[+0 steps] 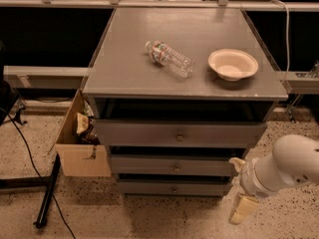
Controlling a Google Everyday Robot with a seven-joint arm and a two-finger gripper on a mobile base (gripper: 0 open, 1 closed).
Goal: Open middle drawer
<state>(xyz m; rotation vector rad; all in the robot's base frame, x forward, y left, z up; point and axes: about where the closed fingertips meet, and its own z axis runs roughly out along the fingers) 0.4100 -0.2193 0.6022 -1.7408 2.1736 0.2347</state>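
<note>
The middle drawer point(172, 165) is the second of three stacked grey drawers in the cabinet, with a small round metal knob point(176, 168) at its centre. It sits nearly flush, between the top drawer point(177, 133) and the bottom drawer point(172, 187). My gripper point(239, 188) is at the lower right, at the cabinet's right front corner, right of the middle drawer's end and apart from the knob. One cream finger point(243, 209) hangs down toward the floor.
A plastic bottle point(169, 59) lies on the cabinet top point(124, 59) next to a white bowl point(233, 63). An open cardboard box point(79, 141) with clutter stands at the cabinet's left. A black stand leg point(47, 193) and cable lie on the speckled floor.
</note>
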